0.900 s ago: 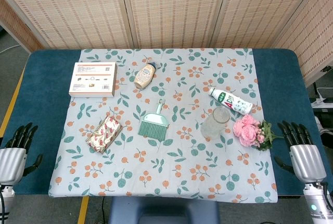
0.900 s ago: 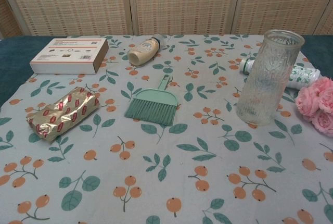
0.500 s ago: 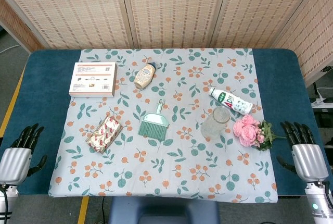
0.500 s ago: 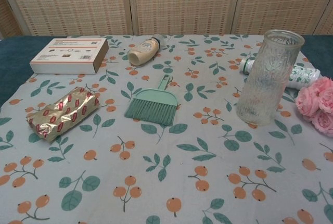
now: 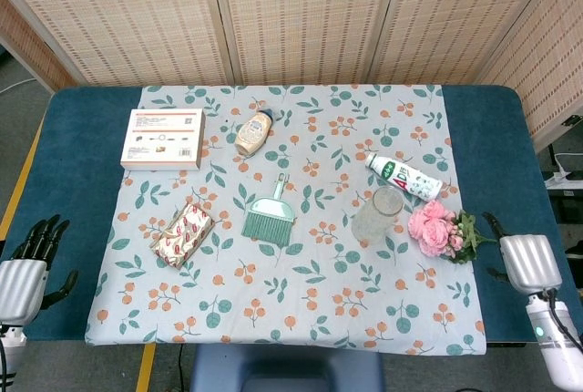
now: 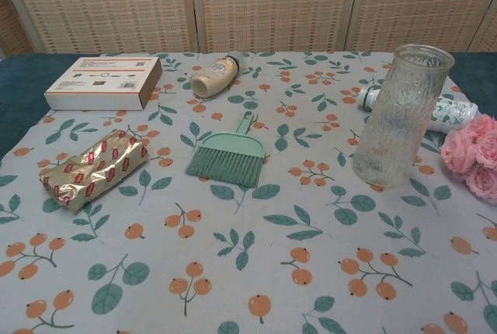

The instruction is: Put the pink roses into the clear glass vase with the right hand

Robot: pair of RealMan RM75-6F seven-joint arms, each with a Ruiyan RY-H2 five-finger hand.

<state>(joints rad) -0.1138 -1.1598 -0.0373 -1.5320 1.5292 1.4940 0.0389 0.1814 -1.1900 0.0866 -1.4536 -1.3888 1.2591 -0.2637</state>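
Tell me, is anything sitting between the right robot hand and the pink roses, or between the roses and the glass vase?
Nothing visible blocks either path. The right robot hand sits just right of the pink roses, with only bare table between. The clear glass vase stands upright just left of the roses; the white bottle lies behind both.

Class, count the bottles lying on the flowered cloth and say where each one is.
2. A tan bottle lies near the far edge beside the box; a white bottle lies just behind the glass vase.
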